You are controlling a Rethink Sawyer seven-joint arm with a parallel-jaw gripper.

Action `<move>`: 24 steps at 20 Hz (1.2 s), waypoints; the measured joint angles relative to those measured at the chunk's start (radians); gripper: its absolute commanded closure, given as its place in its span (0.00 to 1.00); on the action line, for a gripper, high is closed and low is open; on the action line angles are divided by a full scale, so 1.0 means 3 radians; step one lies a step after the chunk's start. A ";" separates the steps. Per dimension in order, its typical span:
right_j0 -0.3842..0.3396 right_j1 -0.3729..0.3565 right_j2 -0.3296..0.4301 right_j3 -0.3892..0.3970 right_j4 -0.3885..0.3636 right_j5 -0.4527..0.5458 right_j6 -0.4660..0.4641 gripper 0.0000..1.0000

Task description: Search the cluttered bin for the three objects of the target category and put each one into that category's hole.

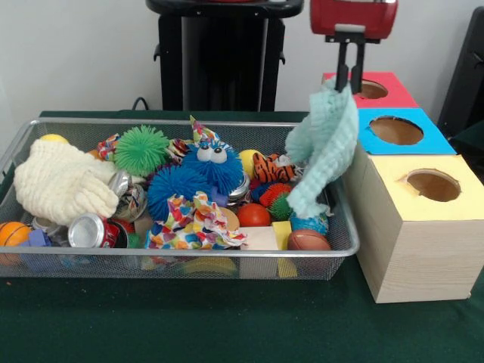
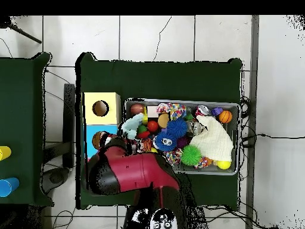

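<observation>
In the front view the gripper hangs from the red wrist with its two black fingers pinched together on the top of a pale mint knitted cloth, which dangles in a long fold over the wire-mesh basket's end nearest the wooden boxes. The overhead view hides the fingers under the red and black arm; only the cloth shows there, at the basket's end next to the boxes.

The orange black-striped tiger lies inside the basket, just beside the hanging cloth and clear of the rim farthest from the camera in the front view. In that view a fuzzy blue ball with googly eyes sits just beside the tiger, toward the basket's middle, with a green spiky ball beyond it and a cream knitted mitt at the basket's far end from the boxes. A crushed can and a confetti-print cloth lie along the rim nearest the camera.

The red-surrounded hole tops the box farthest from the camera in the front view, just behind the gripper; the blue-surrounded hole and the yellow-surrounded hole come nearer in turn. From overhead the arm covers the red one entirely, and only the yellow and part of the blue show.
</observation>
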State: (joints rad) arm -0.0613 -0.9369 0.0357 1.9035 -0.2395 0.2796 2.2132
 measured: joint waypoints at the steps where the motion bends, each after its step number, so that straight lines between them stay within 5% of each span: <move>1: 0.0029 0.0000 0.0000 -0.0019 0.0033 0.0012 0.0000 1.00; 16: 0.0191 0.0121 -0.0035 -0.0240 0.0167 0.0065 0.0000 1.00; 17: 0.0198 0.0178 -0.0062 -0.0266 0.0167 0.0065 0.0000 0.00; 24: 0.0198 0.0245 -0.0116 -0.0279 0.0166 0.0065 0.0000 0.00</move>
State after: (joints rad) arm -0.0018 -0.8636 0.0008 1.8197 -0.1897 0.2989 2.2132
